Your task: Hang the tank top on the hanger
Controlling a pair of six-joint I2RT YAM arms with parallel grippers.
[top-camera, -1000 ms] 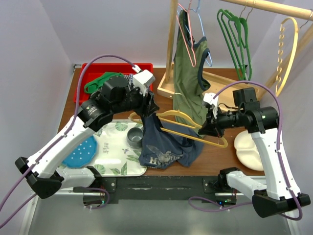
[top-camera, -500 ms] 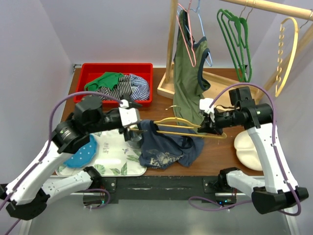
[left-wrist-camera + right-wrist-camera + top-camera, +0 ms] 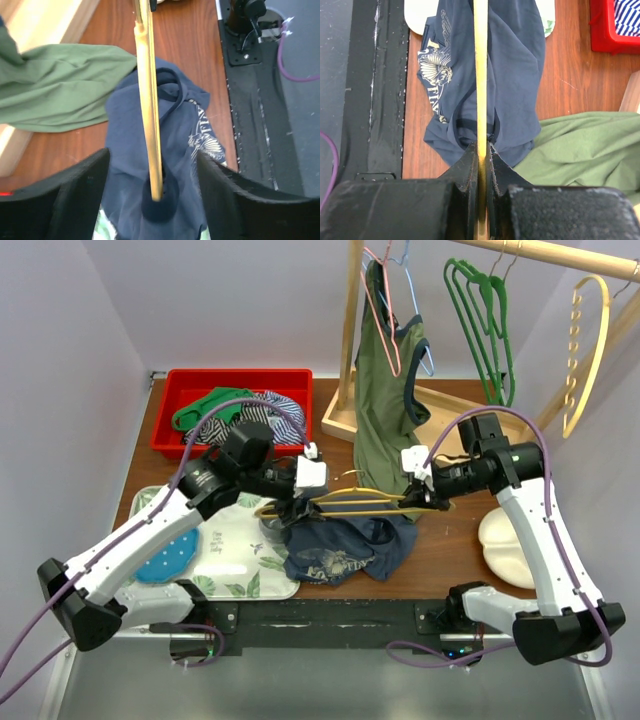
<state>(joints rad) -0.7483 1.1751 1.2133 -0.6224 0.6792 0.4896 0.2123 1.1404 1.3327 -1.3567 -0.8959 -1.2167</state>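
The mustard-yellow hanger (image 3: 350,503) is held level above the table, also seen in the left wrist view (image 3: 148,100) and the right wrist view (image 3: 480,75). My right gripper (image 3: 425,500) (image 3: 481,147) is shut on its right end. The navy-blue tank top (image 3: 340,545) (image 3: 130,165) (image 3: 515,65) lies bunched under it, print up. One strap loops over the hanger's left end. My left gripper (image 3: 300,502) (image 3: 152,167) is open, its fingers on either side of that end without touching it.
An olive-green tank top (image 3: 385,400) hangs on a light-blue hanger from the wooden rack, just behind the hanger. Green hangers (image 3: 480,320) and a holed yellow hanger (image 3: 590,340) hang to the right. A red bin (image 3: 240,380), a leaf-print tray (image 3: 230,570) and a white dish (image 3: 505,540) stand around.
My left gripper has let go of the raised tank top and swung back to the hanger's left end, open. The top dropped lower. My right gripper levelled the hanger.
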